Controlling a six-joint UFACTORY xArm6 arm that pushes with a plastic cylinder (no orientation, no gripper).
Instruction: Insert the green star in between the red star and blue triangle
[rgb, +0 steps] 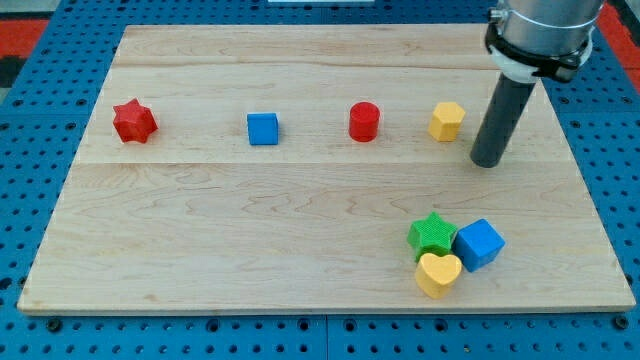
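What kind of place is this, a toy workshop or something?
More likely a robotics lab test bench. A wooden board lies on a blue perforated table, a robot arm's rod with my tip stands on the board, and small blocks like the green star are scattered about.

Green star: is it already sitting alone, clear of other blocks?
No, the green star sits packed against the yellow heart and a blue block near the view's bottom right.
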